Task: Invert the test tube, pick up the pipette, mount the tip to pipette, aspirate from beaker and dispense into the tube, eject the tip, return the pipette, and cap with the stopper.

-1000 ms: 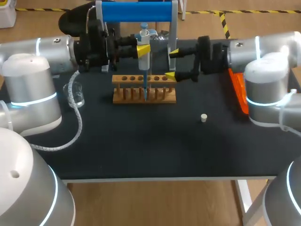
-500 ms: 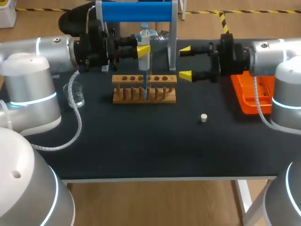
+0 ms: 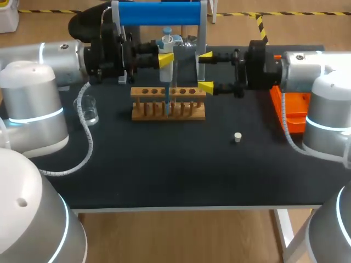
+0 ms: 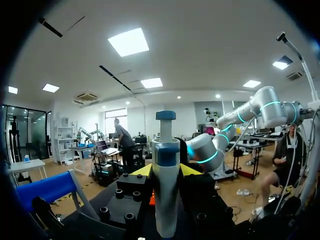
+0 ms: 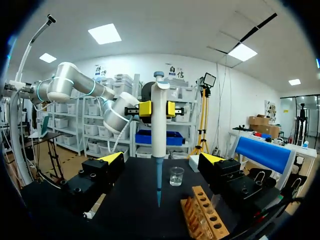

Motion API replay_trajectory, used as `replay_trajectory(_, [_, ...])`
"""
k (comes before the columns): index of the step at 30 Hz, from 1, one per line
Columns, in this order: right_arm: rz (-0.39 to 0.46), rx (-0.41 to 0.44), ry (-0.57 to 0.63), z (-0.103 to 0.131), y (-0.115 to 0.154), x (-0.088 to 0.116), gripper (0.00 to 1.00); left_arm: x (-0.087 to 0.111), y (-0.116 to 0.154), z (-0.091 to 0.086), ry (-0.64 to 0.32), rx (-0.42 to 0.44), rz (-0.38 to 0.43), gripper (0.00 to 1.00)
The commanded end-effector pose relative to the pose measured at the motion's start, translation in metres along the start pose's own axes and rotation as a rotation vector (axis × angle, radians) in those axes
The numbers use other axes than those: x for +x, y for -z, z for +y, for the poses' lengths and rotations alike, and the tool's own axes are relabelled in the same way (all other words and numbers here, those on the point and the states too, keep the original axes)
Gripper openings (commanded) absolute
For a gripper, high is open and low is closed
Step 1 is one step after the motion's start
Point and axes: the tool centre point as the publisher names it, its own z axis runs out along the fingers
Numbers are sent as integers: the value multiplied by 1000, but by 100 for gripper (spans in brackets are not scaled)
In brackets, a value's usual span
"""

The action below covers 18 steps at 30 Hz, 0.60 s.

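Above the dark bench (image 3: 164, 164) our left pincer (image 3: 166, 58) pinches the pipette (image 3: 170, 71) over the rack (image 3: 168, 111); our right pincer (image 3: 205, 70) gapes.

Robotics laboratory: a black bench (image 3: 164, 164) carries a wooden test-tube rack (image 3: 168, 104) at upper centre of the frame, a pipette (image 3: 169, 71) held upright above it, a glass beaker (image 3: 90, 109) at left and an orange tray (image 3: 290, 112) at right. The grey left arm (image 3: 49, 55) and right arm (image 3: 307, 66) flank them.

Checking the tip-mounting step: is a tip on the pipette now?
On: a blue tip tapers from the lower end of the upright pipette held by the left gripper.
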Motion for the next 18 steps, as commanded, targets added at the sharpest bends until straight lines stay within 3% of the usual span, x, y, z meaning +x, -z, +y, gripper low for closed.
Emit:
replay_trajectory(1, [6, -15, 5, 1, -21, 1, 100, 1, 1, -1, -1, -1, -1, 0])
replay_trajectory(13, [58, -35, -54, 10, -49, -1, 100, 1, 1, -1, -1, -1, -1, 0])
replay_trajectory(18, [76, -26, -72, 11, -57, -3, 93, 1, 1, -1, -1, -1, -1, 0])
